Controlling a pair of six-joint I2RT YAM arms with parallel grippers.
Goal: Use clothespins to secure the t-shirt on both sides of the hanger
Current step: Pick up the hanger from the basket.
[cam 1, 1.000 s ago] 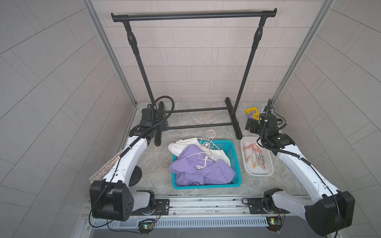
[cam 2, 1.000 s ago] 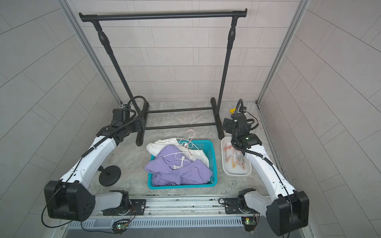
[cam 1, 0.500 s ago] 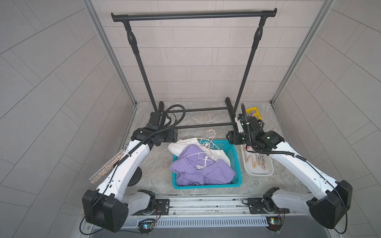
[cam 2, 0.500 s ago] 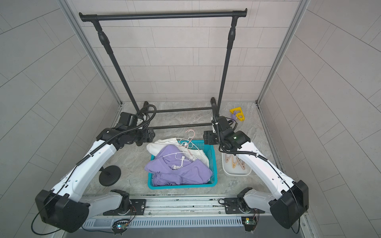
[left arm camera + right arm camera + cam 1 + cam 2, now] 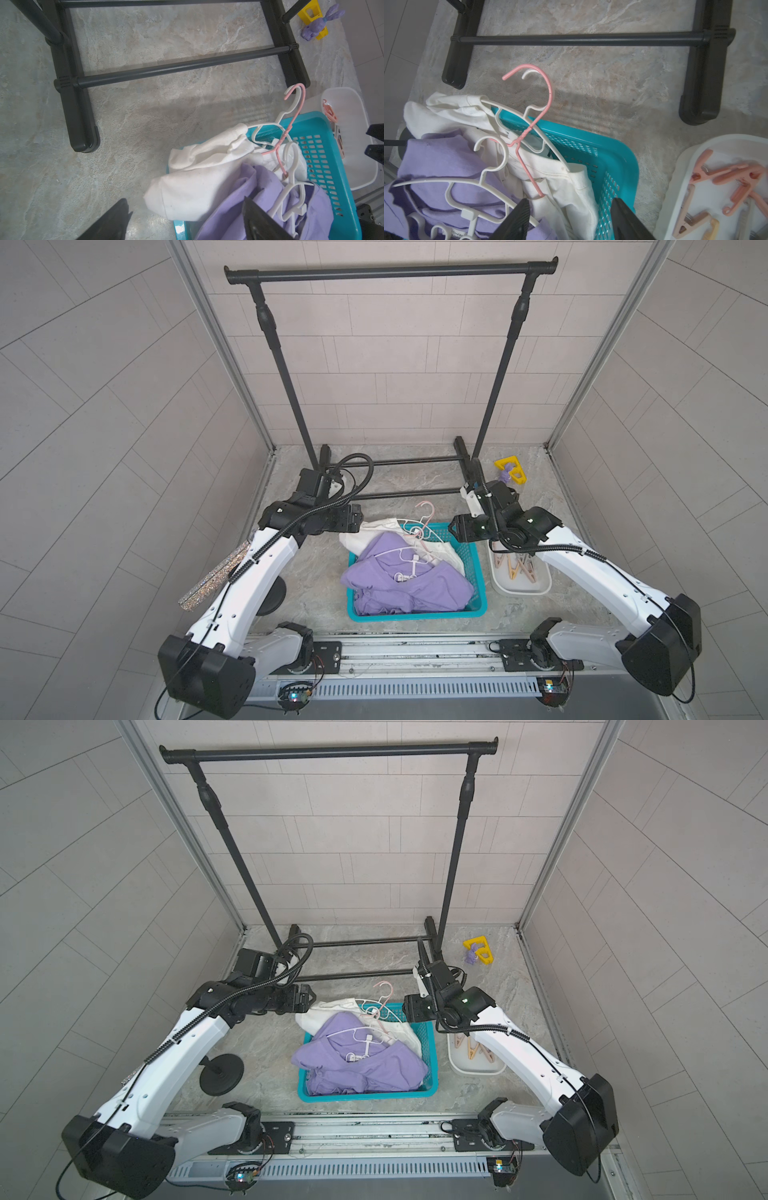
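Observation:
A purple t-shirt [image 5: 407,585] and a white garment [image 5: 365,533] lie heaped in a teal basket [image 5: 415,614]. A pink hanger [image 5: 548,93] and a white hanger [image 5: 483,173] rest on the heap. Pink and tan clothespins [image 5: 737,172] lie loose in a white tray [image 5: 540,587] right of the basket. My left gripper [image 5: 357,522] hovers open over the basket's far left corner, above the white cloth [image 5: 197,187]. My right gripper [image 5: 453,529] hovers open over the far right corner, with its jaws either side of the white cloth and the basket rim [image 5: 612,149]. Neither holds anything.
The black garment rack [image 5: 390,273] stands behind the basket, its floor bars [image 5: 407,493] just beyond both grippers. A yellow block with a purple toy [image 5: 511,470] sits at the back right. A glittery strip [image 5: 216,576] on a round black stand [image 5: 220,1073] is at the left.
Both arms have swung inward, from beside the rack's feet to the basket's far corners. The right gripper's jaws have narrowed but still stand apart.

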